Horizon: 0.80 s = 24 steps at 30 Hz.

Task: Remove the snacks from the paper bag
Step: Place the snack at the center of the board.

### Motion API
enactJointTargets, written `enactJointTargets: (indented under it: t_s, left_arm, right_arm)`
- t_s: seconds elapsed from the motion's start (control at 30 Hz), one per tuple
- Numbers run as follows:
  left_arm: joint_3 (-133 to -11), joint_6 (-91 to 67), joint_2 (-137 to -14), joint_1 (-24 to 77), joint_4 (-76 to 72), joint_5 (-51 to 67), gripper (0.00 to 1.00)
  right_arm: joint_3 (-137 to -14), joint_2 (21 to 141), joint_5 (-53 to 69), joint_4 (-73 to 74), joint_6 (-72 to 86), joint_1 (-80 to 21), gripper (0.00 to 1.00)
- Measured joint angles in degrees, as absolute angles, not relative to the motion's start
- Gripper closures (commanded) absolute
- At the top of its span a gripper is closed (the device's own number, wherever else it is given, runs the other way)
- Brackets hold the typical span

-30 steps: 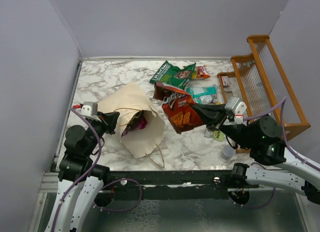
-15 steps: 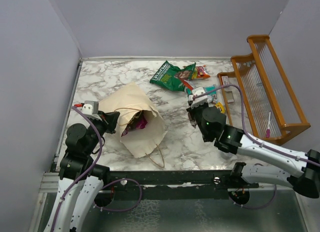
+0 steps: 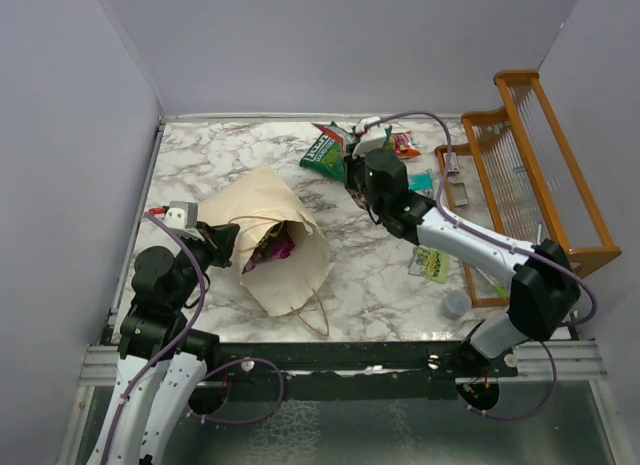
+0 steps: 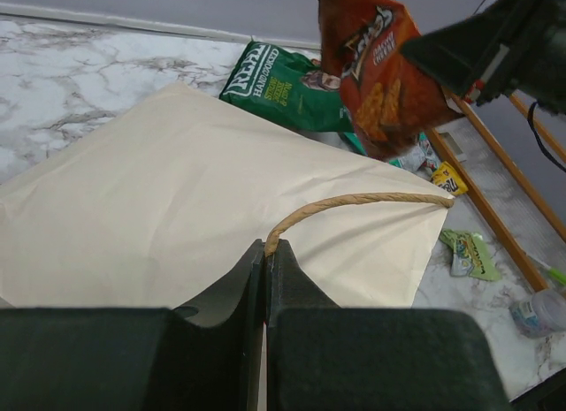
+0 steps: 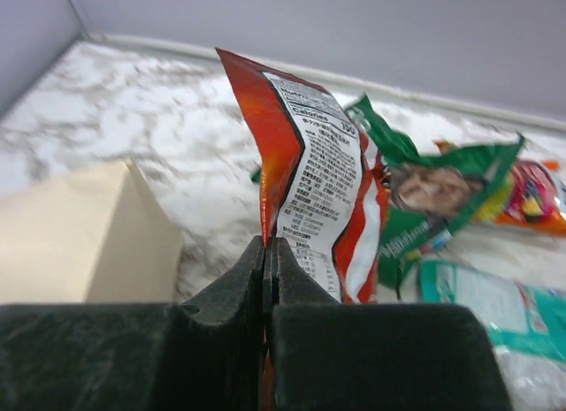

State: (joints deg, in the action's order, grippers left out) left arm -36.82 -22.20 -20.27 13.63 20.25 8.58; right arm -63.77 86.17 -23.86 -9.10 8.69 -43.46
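Red-orange crinkly chip bag (image 5: 309,199): right hand (image 5: 267,248) pinches thin edge, beyond cream paper bag (image 4: 177,190); shallow grip could slip. Left hand (image 4: 265,252) clamps tan handle (image 4: 354,201).

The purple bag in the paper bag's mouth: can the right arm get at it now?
Probably not yet: the right gripper is shut on the red chip bag. The way itself looks free, with bare table between and the paper bag's mouth open.

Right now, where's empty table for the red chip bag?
Bare marble far left, between the paper bag and back wall, and near middle, between that bag and the small green pack. Crowded around the green chip bag and wooden rack.
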Motion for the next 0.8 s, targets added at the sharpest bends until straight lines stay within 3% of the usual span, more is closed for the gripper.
enactJointTargets:
  t_s: [0.23,0.5,0.8]
  left_arm:
    - [-36.82,-22.20,-20.25,13.63,20.25,8.47,1.00]
    - [-36.82,-22.22,-20.29,13.63,20.27,8.45,1.00]
    - [-36.82,-22.20,-20.29,13.63,20.25,8.47,1.00]
  right_arm:
    - [-82.15,100.09,-16.82,-11.97,13.37,-40.69,0.99]
    - [-105.25,117.21,-18.52,-7.62,12.08,-36.51,0.99]
    - [-106.13,120.55,-31.73,-10.74,-11.11,-35.20,0.99]
